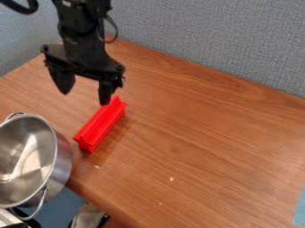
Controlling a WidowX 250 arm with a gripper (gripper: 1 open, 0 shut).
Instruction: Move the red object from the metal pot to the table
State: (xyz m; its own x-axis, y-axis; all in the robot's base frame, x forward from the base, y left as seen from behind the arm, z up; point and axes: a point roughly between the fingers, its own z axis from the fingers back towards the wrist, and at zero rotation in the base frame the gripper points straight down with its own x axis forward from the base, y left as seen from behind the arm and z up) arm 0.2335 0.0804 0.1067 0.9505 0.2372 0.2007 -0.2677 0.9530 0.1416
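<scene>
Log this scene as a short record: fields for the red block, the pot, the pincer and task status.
red block: lying flat on the wooden table, outside the pot
steel pot: at the table's lower-left edge, nothing visible inside
block vs pot: close beside it; contact cannot be told
pincer: open, pointing down, above the block's far end, holding nothing
task status: block already on the table
</scene>
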